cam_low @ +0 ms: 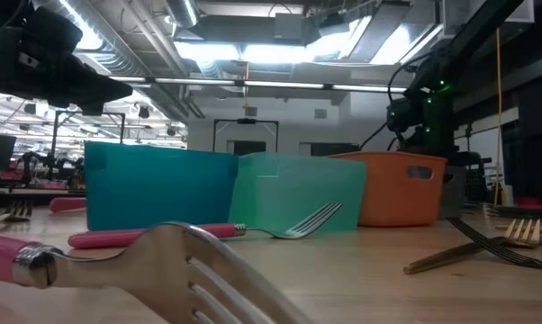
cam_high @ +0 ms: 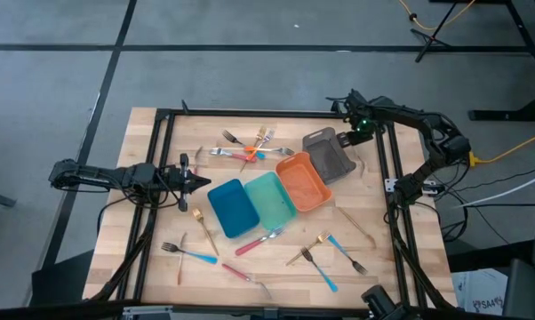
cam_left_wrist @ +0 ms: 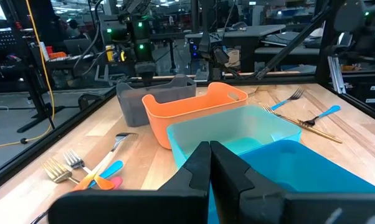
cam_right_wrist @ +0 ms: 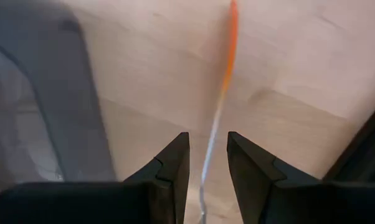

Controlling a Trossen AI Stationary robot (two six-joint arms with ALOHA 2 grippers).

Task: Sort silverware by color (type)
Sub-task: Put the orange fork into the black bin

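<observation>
The right gripper (cam_right_wrist: 207, 165) hovers beside the grey tray (cam_high: 328, 153), on the side away from the orange tray (cam_high: 302, 180). Its jaws are spread, and an orange-handled utensil (cam_right_wrist: 228, 68) lies on the bench (cam_high: 401, 240) in the gap between the fingertips, not yet grasped. The left gripper (cam_high: 193, 181) waits clenched and empty, just beyond the blue tray (cam_high: 233, 207), which sits in the row with the teal tray (cam_high: 269, 200).

The likely trouble is the thin handle: it lies flat on the wood, so fingers closing too high would slide over it, and closing off-centre could spin it against the grey tray's wall. The rest of the silverware (cam_high: 250, 151) lies loose around the trays, partly crossed in a small heap near the grey tray, where lifting one piece may drag another.

The bench is pale wooden planks inside a dark metal frame. Around it lie grey floor, cables, and a workshop with ceiling lights.
</observation>
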